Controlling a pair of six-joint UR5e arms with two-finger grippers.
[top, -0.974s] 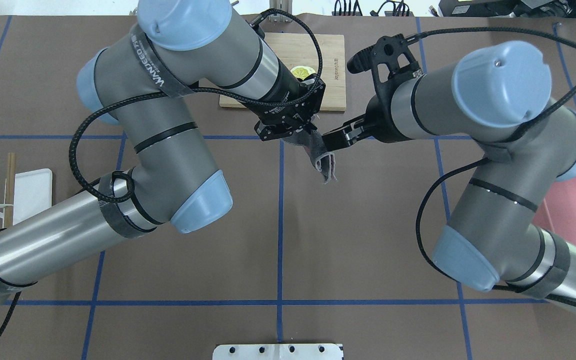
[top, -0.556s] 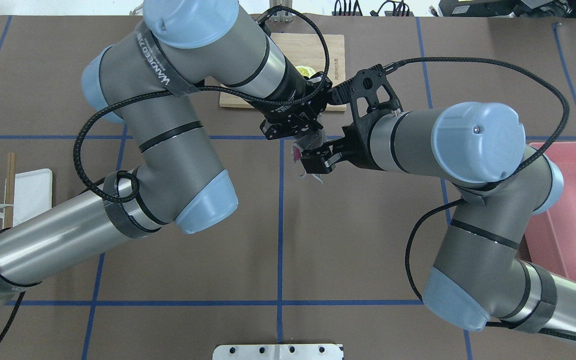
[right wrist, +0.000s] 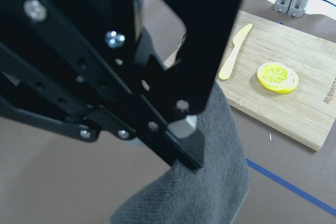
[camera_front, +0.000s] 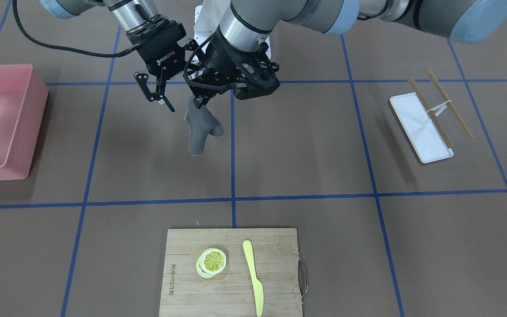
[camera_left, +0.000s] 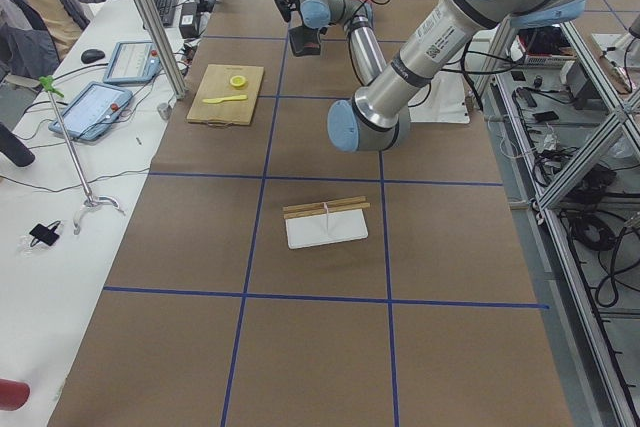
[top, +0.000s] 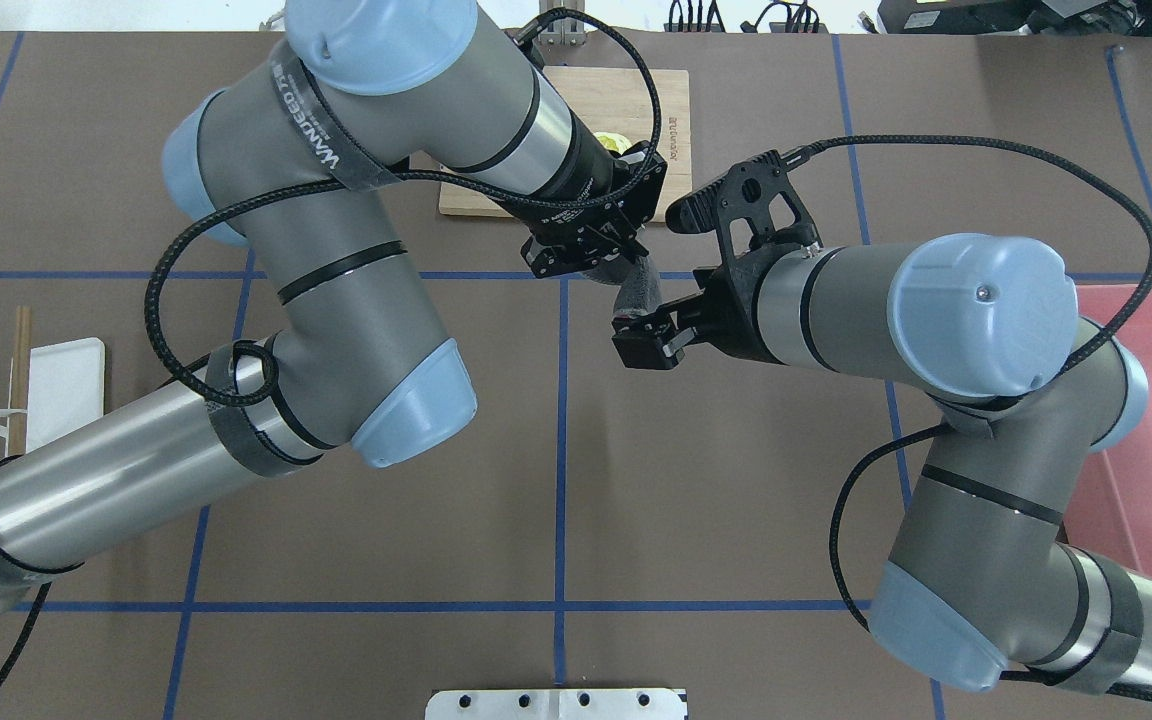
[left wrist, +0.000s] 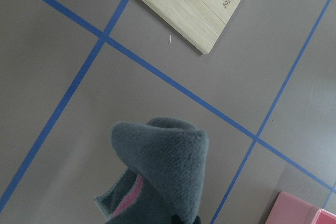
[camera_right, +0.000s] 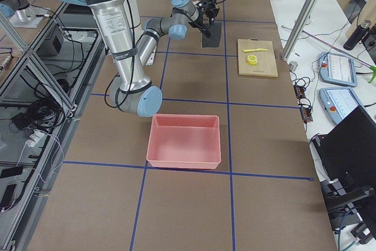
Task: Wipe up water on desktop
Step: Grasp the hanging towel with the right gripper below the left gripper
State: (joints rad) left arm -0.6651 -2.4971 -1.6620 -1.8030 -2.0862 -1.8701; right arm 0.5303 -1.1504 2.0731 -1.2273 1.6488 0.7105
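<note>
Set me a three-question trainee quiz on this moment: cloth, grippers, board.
1. Which gripper holds the grey cloth? A: left gripper. B: the other one. C: neither.
2. True or false: the right gripper is open and holds nothing.
3. Fill the blank: the yellow knife lies on the ___.

Key: 1 A. 2 True. 3 cutting board.

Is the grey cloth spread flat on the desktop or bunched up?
Bunched up: the grey cloth hangs folded in a drooping bundle from the left hand, not laid flat on the desktop.
</note>
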